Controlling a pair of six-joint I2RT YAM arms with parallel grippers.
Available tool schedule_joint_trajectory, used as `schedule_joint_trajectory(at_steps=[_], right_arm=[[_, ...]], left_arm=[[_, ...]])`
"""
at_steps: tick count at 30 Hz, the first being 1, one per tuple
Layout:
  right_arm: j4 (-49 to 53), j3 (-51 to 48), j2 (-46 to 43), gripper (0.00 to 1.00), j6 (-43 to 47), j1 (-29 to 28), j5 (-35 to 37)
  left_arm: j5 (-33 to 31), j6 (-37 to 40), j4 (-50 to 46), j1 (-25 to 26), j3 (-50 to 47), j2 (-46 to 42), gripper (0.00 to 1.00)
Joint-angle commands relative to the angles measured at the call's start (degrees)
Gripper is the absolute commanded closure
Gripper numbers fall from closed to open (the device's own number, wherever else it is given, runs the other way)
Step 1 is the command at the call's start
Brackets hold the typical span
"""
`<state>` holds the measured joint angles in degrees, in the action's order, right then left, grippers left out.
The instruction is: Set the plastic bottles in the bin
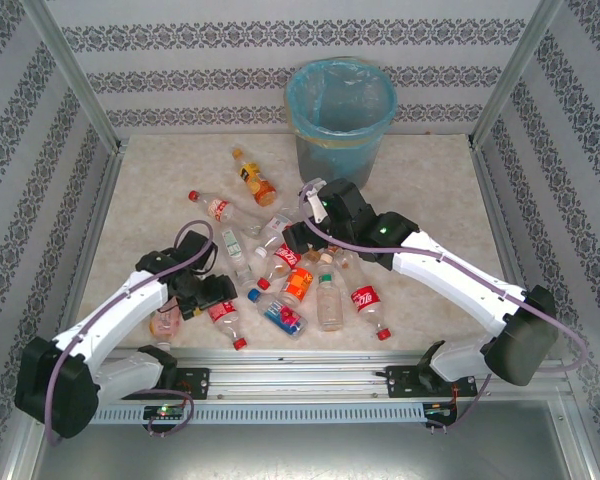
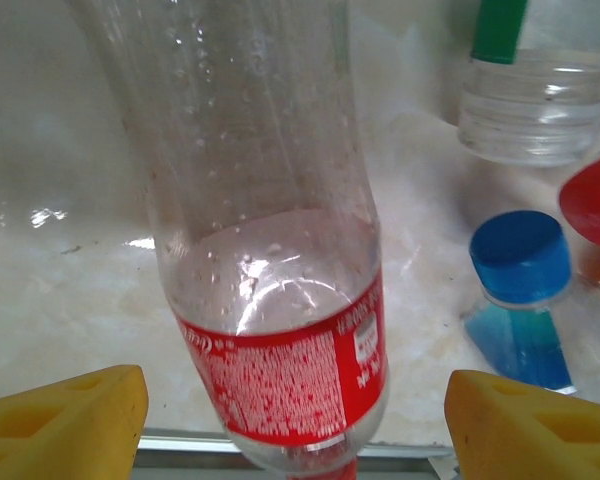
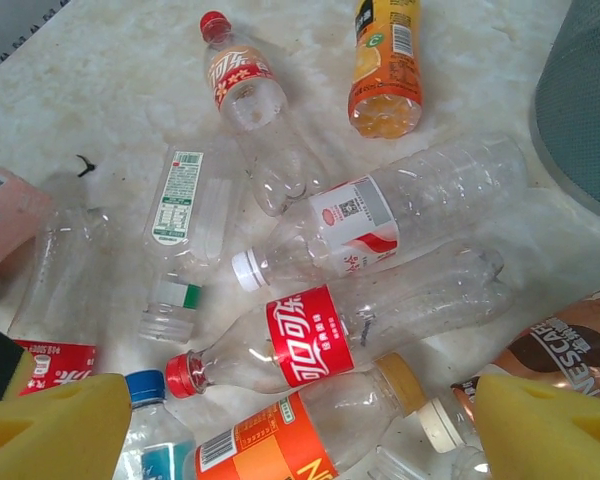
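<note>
Left wrist: red-labelled bottle (image 2: 265, 250) lies between the wide-spread jaws of left gripper (image 2: 295, 415), untouched, long axis 12-to-6 o'clock; bin (image 1: 337, 150) well off at 1 o'clock, top view

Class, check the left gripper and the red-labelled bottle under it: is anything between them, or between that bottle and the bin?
Nothing visible separates the left gripper from the red-labelled bottle; its open fingers flank it. Toward the bin, other bottles lie on the table and the right gripper hangs roughly on that line.
</note>
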<state>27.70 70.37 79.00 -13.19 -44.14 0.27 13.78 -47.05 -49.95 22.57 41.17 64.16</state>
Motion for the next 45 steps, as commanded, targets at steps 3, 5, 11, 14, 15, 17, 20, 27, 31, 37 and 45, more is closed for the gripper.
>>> schedule_joint_trajectory(at_steps=[3, 5, 11, 14, 15, 17, 20, 27, 31, 37, 45], right_arm=[[0.40, 0.78, -1.31, 0.10, 1.10, -0.18, 2.60], [0.61, 1.00, -0.96, 0.09, 1.41, -0.09, 2.84], [0.28, 0.56, -0.71, 0.09, 1.42, -0.09, 3.16], [0.21, 0.24, -0.87, 0.09, 1.52, -0.12, 3.40], [0.16, 0.13, -0.97, 0.09, 1.62, -0.06, 3.53], [0.03, -0.01, -0.96, 0.08, 1.85, 0.02, 3.54], [0.31, 0.08, -0.96, 0.08, 2.19, 0.12, 3.78], [0.73, 0.65, -1.51, 0.08, 2.24, 0.15, 4.55], [0.33, 0.32, -2.09, 0.08, 1.63, 0.17, 4.89], [0.41, 1.02, -2.07, 0.08, 1.68, 0.13, 5.26], [0.16, 2.99, -1.51, 0.09, 1.50, 0.09, 4.38]], left_arm=[[0.56, -1.67, 5.92, 0.78, -2.08, 2.13, 0.23], [0.20, -1.17, 6.94, 0.73, -2.72, 2.84, 0.24], [-0.33, -0.15, 9.99, 0.75, -3.81, 6.30, 0.28], [-0.38, -0.13, 10.99, 0.79, -4.17, 7.01, 0.30], [-0.50, -0.06, 11.25, 0.74, -4.33, 7.15, 0.31], [-0.81, 0.09, 11.79, 0.74, -4.63, 7.15, 0.32], [-1.12, 0.25, 12.23, 0.72, -4.76, 7.34, 0.36], [-2.00, 0.96, 13.23, 0.75, -4.52, 7.53, 0.42], [-2.71, 1.67, 12.35, 0.73, -3.73, 6.97, 0.43], [-3.23, 2.68, 12.06, 0.64, -3.17, 6.51, 0.47], [-9.34, 5.06, 4.52, 0.68, 2.99, 0.94, 0.50]])
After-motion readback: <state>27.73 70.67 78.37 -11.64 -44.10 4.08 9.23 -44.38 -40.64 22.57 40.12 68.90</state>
